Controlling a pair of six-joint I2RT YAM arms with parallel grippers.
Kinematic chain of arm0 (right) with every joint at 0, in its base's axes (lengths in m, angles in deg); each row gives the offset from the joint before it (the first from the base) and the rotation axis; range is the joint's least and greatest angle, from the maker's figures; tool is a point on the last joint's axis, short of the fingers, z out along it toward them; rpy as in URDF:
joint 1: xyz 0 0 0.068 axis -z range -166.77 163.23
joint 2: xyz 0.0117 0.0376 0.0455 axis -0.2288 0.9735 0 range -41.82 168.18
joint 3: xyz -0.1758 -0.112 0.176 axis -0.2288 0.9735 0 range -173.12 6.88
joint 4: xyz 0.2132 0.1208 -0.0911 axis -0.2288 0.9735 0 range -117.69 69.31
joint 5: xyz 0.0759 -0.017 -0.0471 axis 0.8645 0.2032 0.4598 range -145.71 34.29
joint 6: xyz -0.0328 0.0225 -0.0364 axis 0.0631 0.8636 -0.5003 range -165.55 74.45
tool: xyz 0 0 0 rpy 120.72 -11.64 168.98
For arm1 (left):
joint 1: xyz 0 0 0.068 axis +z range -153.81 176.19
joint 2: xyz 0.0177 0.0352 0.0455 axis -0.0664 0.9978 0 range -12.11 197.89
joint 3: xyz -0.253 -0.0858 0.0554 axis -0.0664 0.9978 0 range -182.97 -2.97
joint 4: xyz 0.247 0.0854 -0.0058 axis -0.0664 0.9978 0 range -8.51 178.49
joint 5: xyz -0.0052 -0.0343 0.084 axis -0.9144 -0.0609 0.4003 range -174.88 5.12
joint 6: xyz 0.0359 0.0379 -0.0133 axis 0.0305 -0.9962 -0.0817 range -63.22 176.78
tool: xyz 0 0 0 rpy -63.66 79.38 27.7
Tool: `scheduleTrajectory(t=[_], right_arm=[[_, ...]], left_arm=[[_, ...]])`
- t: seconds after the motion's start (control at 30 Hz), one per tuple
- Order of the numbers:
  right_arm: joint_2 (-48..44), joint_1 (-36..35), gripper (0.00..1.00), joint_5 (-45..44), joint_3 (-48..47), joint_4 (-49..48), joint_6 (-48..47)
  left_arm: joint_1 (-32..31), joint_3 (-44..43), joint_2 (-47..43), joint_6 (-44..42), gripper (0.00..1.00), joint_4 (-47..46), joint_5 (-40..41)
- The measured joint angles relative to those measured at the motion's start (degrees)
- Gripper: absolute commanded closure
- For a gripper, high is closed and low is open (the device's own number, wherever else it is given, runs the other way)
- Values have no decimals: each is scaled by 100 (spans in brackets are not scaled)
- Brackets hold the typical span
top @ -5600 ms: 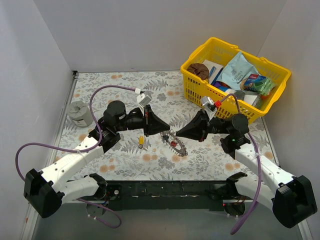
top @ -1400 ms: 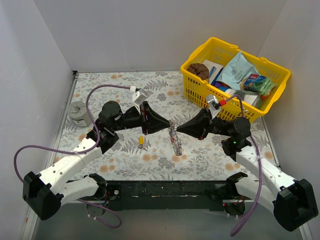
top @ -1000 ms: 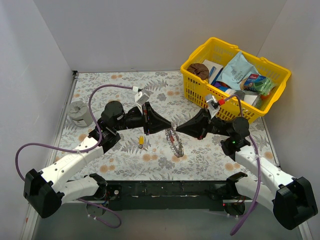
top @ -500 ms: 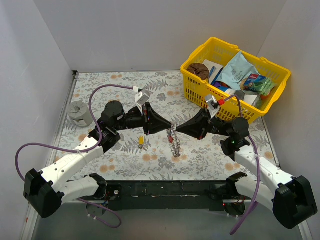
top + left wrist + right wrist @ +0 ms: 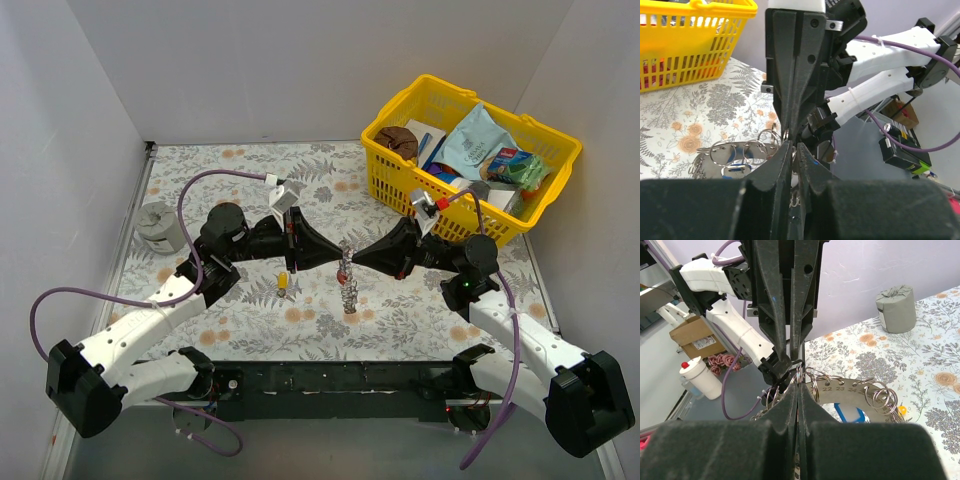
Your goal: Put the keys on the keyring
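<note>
Well, my two arms meet nose to nose over the middle of the flowered table (image 5: 240, 320). My left gripper (image 5: 333, 255) and my right gripper (image 5: 354, 259) are each pinched down on the keyring (image 5: 344, 250), which sits right between the tips. The right fingers are pressed flat together, the left ones show only a hairline slit. From the keyring a bunch hangs down toward the table: a curved metal plate (image 5: 840, 389) stamped with numbers, and a row of small rings (image 5: 881, 392). Whether its lower end touches the table I cannot tell. The blue key (image 5: 850, 415) shows just below that plate — threaded on or not, I cannot say. The yellow key (image 5: 283, 283) lies on the table, apart from the bunch, beside my left gripper. The yellow basket (image 5: 400, 190) and the grey cylinder (image 5: 160, 225) stand well off to either side.
</note>
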Motion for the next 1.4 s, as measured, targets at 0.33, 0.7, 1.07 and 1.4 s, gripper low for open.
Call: scheduleTrajectory(t=[0.33,0.7,1.07,1.4], right_arm=[[0,0,99,26,0,-90,39],[0,0,99,72,0,-87,44],[57,0,99,177,0,-177,74],[87,0,99,173,0,-223,85]], left_arm=[[-2,-48,33,55,80,-70,-402],[-2,-55,120,9,72,-59,-365],[-2,-55,177,-59,77,-63,-267],[-2,-55,302,-55,90,-63,-398]])
